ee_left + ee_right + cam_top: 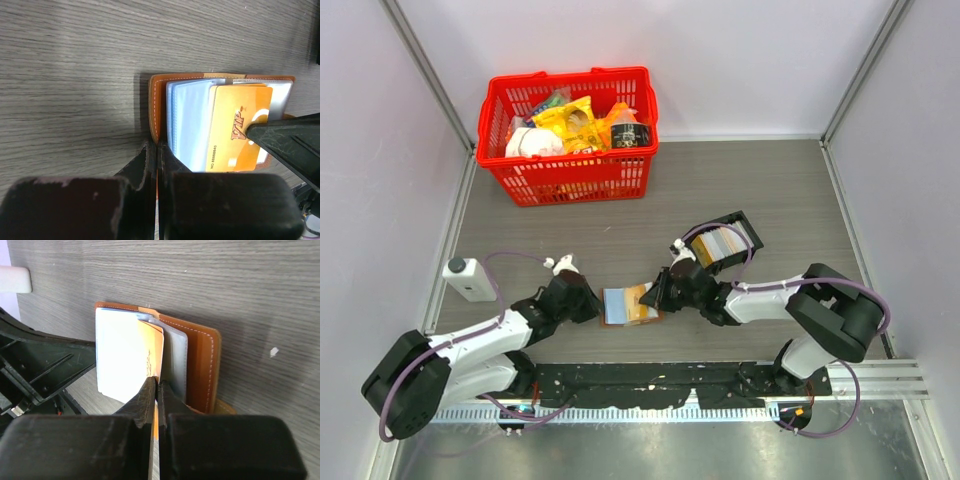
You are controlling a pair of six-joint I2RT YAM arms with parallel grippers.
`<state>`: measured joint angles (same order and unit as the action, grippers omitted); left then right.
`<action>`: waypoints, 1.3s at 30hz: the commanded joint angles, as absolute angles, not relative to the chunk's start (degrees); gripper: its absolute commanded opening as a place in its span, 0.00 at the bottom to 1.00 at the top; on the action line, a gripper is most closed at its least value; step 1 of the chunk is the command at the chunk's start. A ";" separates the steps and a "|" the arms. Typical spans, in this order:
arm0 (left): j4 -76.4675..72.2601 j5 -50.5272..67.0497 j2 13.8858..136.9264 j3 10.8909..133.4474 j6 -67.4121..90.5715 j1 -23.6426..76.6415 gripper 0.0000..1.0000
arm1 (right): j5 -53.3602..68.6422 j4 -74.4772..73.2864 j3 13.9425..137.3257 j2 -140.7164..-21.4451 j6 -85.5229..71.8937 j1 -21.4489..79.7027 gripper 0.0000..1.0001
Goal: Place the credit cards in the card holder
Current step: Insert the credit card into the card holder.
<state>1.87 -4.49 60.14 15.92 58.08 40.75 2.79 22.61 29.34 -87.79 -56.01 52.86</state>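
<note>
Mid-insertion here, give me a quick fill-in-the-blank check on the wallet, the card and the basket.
The right gripper is shut on a ____ card.
The card holder lies ____ on the table.
The basket at the back is ____ in colour.

Missing words: orange; open; red

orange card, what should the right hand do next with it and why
Probably keep sliding the orange card further into the clear sleeve. The right hand is shut on the card's edge, and part of the card still sticks out of the open card holder. The left hand is shut on the holder's edge, so the holder should stay put while the card is pushed.
</note>
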 commanded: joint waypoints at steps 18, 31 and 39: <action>4.22 -5.80 62.93 16.26 57.22 40.87 0.00 | 2.46 10.91 30.24 -88.16 -52.64 52.12 0.01; 4.22 -5.98 62.84 16.35 57.39 40.87 0.00 | 5.71 10.98 32.08 -92.37 -53.96 52.56 0.01; 3.96 -5.98 63.46 16.44 57.30 40.96 0.00 | 6.77 7.66 32.61 -91.15 -53.79 52.56 0.01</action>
<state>0.51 -4.69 61.65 16.82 58.11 40.75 5.50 17.52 33.23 -90.15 -55.66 51.62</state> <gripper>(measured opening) 0.012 0.056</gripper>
